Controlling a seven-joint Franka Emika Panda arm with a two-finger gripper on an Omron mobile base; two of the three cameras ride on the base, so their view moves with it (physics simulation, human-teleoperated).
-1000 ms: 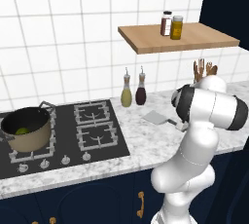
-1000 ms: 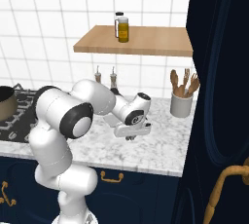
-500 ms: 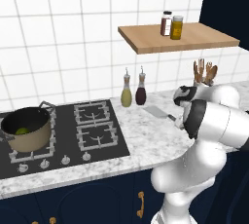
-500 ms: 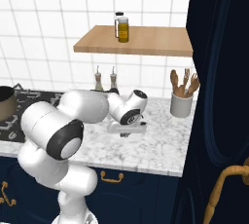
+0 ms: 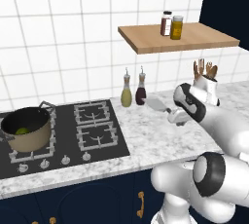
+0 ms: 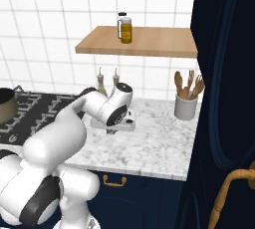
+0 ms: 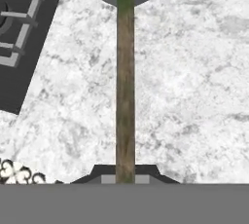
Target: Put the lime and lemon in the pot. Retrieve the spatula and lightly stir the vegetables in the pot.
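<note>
My gripper (image 5: 175, 116) is shut on the slim handle of the spatula (image 5: 155, 104), whose light grey blade points toward the two bottles and hangs just above the marble counter. In the hand view the spatula handle (image 7: 125, 86) runs straight up from my gripper (image 7: 125, 173) to the blade at the top edge. From the right base view the gripper (image 6: 118, 125) hangs low over the counter with the spatula blade (image 6: 127, 122) beside it. The tan pot (image 5: 28, 133) stands on the stove's left burner, far left of the gripper. The lime (image 5: 22, 131) shows inside it; the lemon is hidden.
A black stove (image 5: 97, 130) lies between pot and gripper. Two bottles (image 5: 133, 91) stand at the wall just behind the blade. A utensil holder (image 6: 186, 104) stands at the right. A wooden shelf (image 5: 175, 38) with jars hangs above the counter.
The jaws have closed fully on the spatula handle. The blade has risen a little off the counter, and the arm's elbow has swung down and to the right.
</note>
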